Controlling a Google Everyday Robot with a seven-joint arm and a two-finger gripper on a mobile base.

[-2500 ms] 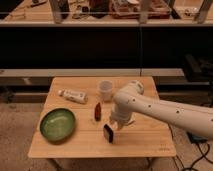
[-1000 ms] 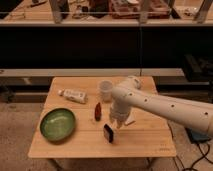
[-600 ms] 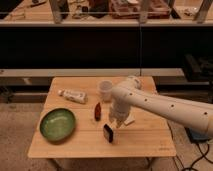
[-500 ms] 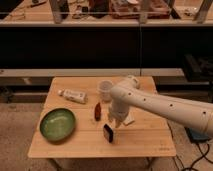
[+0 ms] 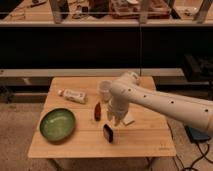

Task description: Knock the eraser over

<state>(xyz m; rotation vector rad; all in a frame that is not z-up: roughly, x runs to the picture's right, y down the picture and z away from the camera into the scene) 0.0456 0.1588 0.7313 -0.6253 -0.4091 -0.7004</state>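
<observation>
The eraser (image 5: 108,132) is a small dark block standing upright on the wooden table (image 5: 145,142), near the front middle. My gripper (image 5: 114,120) hangs down from the white arm (image 5: 160,102), just behind and slightly right of the eraser, well above its top. It does not touch the eraser.
A green bowl (image 5: 57,124) sits at the left. A white tube (image 5: 73,95) lies at the back left. A white cup (image 5: 104,90) stands at the back middle, and a small brown bottle (image 5: 97,112) stands left of the gripper. A flat white item (image 5: 129,120) lies right of the gripper.
The arm has shifted slightly left and back, and the gripper has risen a little behind the eraser. The eraser still stands upright in the same spot.
</observation>
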